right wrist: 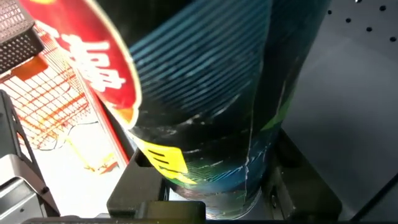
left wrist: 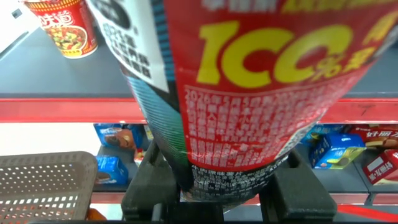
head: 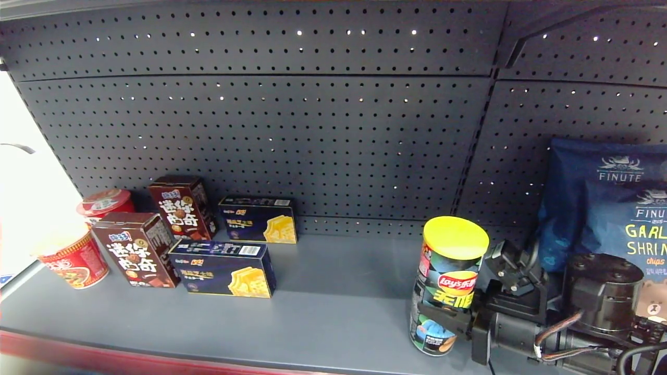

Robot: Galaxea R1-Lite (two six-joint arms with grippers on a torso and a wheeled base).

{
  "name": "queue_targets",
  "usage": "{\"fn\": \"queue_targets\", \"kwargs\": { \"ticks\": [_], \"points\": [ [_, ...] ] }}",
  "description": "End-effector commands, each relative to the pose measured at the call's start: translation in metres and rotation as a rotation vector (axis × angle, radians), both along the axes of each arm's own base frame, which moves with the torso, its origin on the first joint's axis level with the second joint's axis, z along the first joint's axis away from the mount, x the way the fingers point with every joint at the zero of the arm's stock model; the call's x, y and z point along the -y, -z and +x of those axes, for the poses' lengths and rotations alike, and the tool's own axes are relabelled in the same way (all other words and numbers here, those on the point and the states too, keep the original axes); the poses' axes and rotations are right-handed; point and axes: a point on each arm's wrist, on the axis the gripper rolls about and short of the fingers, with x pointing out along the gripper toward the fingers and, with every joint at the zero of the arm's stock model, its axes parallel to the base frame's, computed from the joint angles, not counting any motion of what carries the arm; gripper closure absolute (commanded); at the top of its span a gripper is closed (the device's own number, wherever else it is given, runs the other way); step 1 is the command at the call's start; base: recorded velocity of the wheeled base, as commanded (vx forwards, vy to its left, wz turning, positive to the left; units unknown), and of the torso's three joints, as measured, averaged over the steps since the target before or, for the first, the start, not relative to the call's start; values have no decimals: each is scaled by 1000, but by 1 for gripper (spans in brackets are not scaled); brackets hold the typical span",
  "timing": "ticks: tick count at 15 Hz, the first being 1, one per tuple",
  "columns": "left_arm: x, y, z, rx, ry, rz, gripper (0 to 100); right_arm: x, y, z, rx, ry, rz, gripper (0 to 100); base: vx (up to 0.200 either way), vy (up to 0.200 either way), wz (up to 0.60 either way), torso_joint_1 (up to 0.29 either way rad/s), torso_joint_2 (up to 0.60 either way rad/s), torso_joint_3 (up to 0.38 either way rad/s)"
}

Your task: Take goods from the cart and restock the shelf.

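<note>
Grey shelf deck [head: 338, 312] backed by perforated panel [head: 312, 146]. Blue snack bags [head: 589, 208] upright at 3 o'clock, against the panel. Chip can [head: 448, 250], yellow lid, upright at 4 o'clock near front edge, just beside the bags; contact of base with deck not discernible. Right gripper [head: 471, 291] clamped across the can's lower half, one finger on each side. Left gripper [left wrist: 224, 193] closed on red-labelled canister [left wrist: 249, 93], held before the shelf's red front edge. Brown boxes [head: 138, 255] and navy boxes [head: 224, 268], two each, at 9 o'clock. Two red noodle cups [head: 75, 260] outermost at 9 o'clock.
</note>
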Motion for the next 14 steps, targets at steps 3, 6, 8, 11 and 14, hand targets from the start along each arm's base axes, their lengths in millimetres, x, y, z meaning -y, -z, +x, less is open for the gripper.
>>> {"fn": "queue_targets", "kwargs": {
  "ticks": [3, 6, 8, 11, 14],
  "points": [
    [0, 0, 0, -4, -2, -2, 100, -3, 10, 3, -6, -6, -7, 0, 0, 0, 0, 0, 0, 0],
    [0, 0, 0, -3, -15, -2, 100, -2, 13, -1, -18, -12, -19, 0, 0, 0, 0, 0, 0, 0],
    [0, 1, 1, -6, -15, -1, 100, -1, 12, -3, -14, -12, -17, 0, 0, 0, 0, 0, 0, 0],
    [0, 0, 0, 0, -15, -3, 100, 3, 10, -8, -11, -10, -15, 0, 0, 0, 0, 0, 0, 0],
    [0, -1, 0, 3, -15, -3, 100, 17, 12, -24, -30, 5, -27, 0, 0, 0, 0, 0, 0, 0]
  ]
}}
